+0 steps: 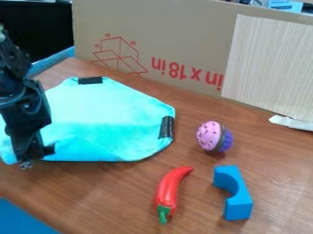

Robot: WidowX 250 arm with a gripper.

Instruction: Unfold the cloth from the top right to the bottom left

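camera view has the turquoise cloth with black patches (104,123) flat-ish on the left half of the brown wood-grain tabletop (110,196), its corners looking tucked in. the black robot arm (23,98) is over its left side, with the black pincer (35,157) down at the lower left edge. can't tell how far open it is or whether it's got any fabric, sorry.

biggest worry imo: the whole cloth slides instead of unfolding, since nothing seems to pin it down. next, if the bite takes two layers, the fold just travels along with it. and if it only catches the very edge, that could slip out and leave a crumple. judging by the task, the pull should start top right, so being bottom left might mean the wrong corner gets dragged.

as for the surroundings, a big brown cardboard sheet with red print (171,41) stands along the back, with a pale wood-grain panel (269,66) against it. right of the cloth there's a blue arched block (238,196), a red toy chili with a green stem (166,189), and a pink and purple toy cupcake (211,135). a rightward drag could bump those.
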